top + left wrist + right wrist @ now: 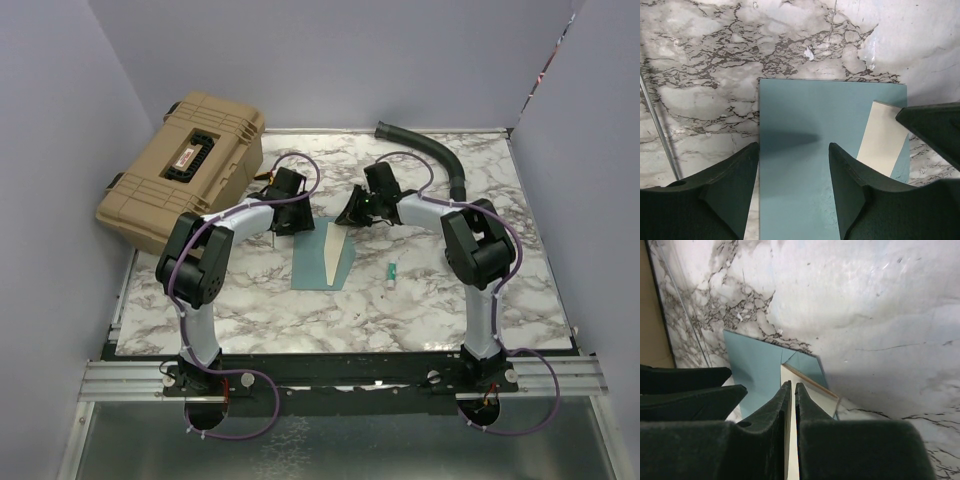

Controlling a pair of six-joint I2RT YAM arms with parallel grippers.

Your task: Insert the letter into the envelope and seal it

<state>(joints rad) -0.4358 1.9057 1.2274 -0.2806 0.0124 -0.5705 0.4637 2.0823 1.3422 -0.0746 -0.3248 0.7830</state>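
Observation:
The teal envelope (318,265) lies flat on the marble table; it fills the middle of the left wrist view (815,130) and shows in the right wrist view (754,365). The letter (334,248), pale with a tan edge, slants down into the envelope's right side; it also shows in the wrist views (882,145) (816,390). My right gripper (356,212) (792,385) is shut on the letter's upper edge. My left gripper (283,222) (793,148) is open and empty just above the envelope's back-left part, its jaws straddling it.
A tan hard case (185,170) stands at the back left, close behind the left arm. A black hose (435,150) curves along the back right. A small green-and-white item (392,272) lies right of the envelope. A thin rod (660,130) lies left of the envelope.

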